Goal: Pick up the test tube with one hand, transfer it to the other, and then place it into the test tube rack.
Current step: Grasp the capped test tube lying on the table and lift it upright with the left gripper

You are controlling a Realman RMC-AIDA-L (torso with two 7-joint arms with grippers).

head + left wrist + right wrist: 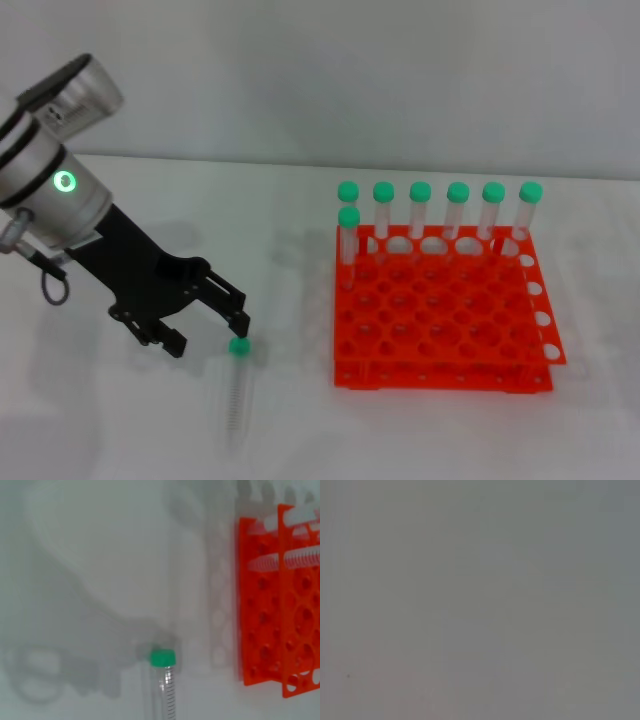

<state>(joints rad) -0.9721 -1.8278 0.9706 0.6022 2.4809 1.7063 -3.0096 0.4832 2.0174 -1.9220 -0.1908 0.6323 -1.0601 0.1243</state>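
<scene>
A clear test tube (235,392) with a green cap lies flat on the white table, its cap pointing away from me; the left wrist view shows the same test tube (168,690). My left gripper (208,333) hovers just left of the cap, open, with nothing between its fingers. The orange-red test tube rack (440,345) stands to the right, and the left wrist view catches the rack's (262,610) side. The right gripper is out of view; its wrist view shows only plain grey.
Several green-capped tubes (420,210) stand upright in the rack's far row, and one more (348,235) stands just in front of them at the left corner. White table (290,290) lies between the gripper and the rack.
</scene>
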